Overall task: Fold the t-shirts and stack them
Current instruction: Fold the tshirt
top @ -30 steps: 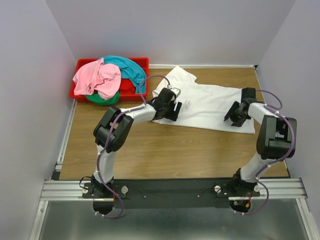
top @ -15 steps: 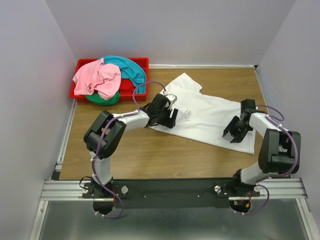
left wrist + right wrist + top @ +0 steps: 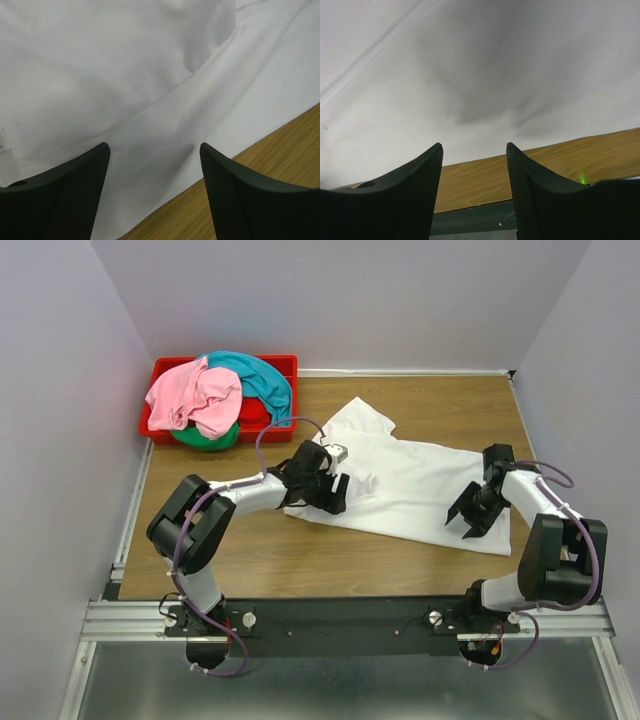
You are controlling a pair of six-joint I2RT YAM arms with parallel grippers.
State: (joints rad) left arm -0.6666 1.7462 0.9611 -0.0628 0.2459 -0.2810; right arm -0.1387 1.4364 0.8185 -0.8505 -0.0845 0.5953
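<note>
The left gripper (image 3: 324,488) has its jaws apart and nothing clamped, low over the left end of the white t-shirt (image 3: 415,475) at centre frame. The right gripper (image 3: 470,513) is likewise spread and empty at the shirt's lower-right edge. Judgement: they sit at opposite ends to pinch and flatten the cloth on the tabletop (image 3: 240,550) before folding. The other t-shirts (image 3: 205,395) lie heaped in the red bin (image 3: 284,361), upper left.

Pink t-shirt (image 3: 195,395) hides most of green t-shirt (image 3: 205,437) (only an edge shows)
</note>
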